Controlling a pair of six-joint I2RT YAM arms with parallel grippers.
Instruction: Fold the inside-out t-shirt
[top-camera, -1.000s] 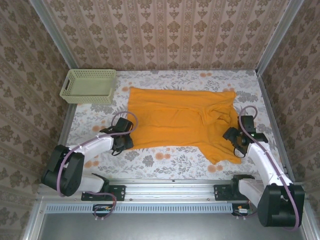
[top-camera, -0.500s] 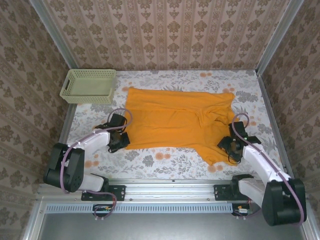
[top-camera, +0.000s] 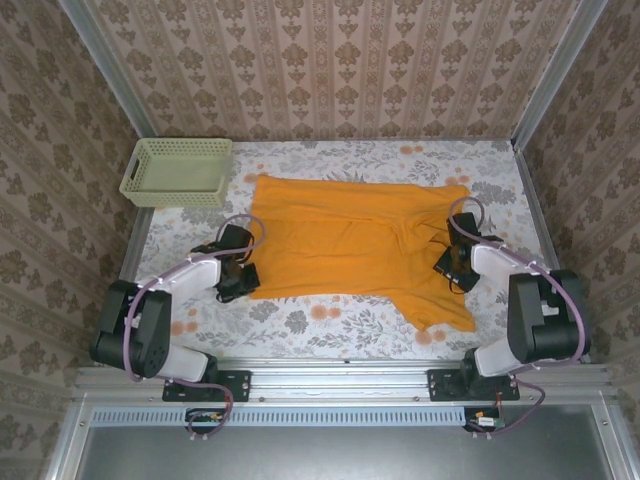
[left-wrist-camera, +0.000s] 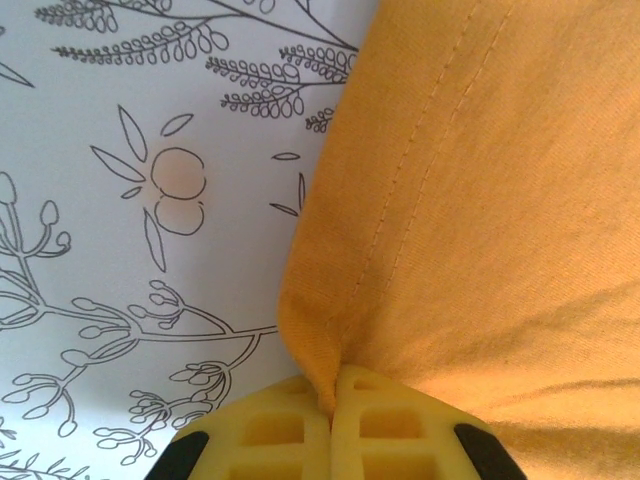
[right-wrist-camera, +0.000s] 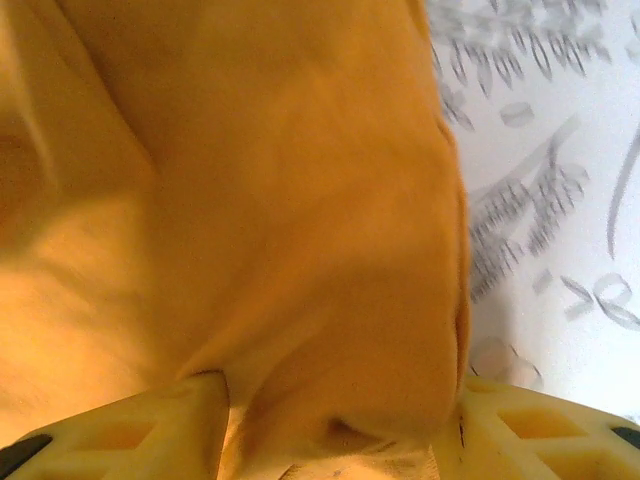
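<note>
The inside-out t-shirt (top-camera: 350, 240) lies spread across the floral table, plain orange side up, with rumpled folds on its right part. My left gripper (top-camera: 246, 277) sits at the shirt's near-left corner. In the left wrist view it (left-wrist-camera: 332, 388) is shut, with the stitched hem corner (left-wrist-camera: 330, 340) pinched between its yellow fingers. My right gripper (top-camera: 448, 263) rests on the shirt's right side. In the right wrist view its jaws (right-wrist-camera: 340, 405) stand apart, straddling a raised bulge of orange cloth (right-wrist-camera: 330, 330) that touches both fingers (right-wrist-camera: 180, 415).
A pale green mesh basket (top-camera: 177, 172) stands at the back left corner. Bare floral tablecloth (top-camera: 330, 320) runs between the shirt and the near rail. Patterned walls enclose the table on three sides.
The left gripper has shut on the hem corner and drawn it slightly left. The right gripper has moved farther back onto the shirt's right side, its jaws narrowing around the cloth.
</note>
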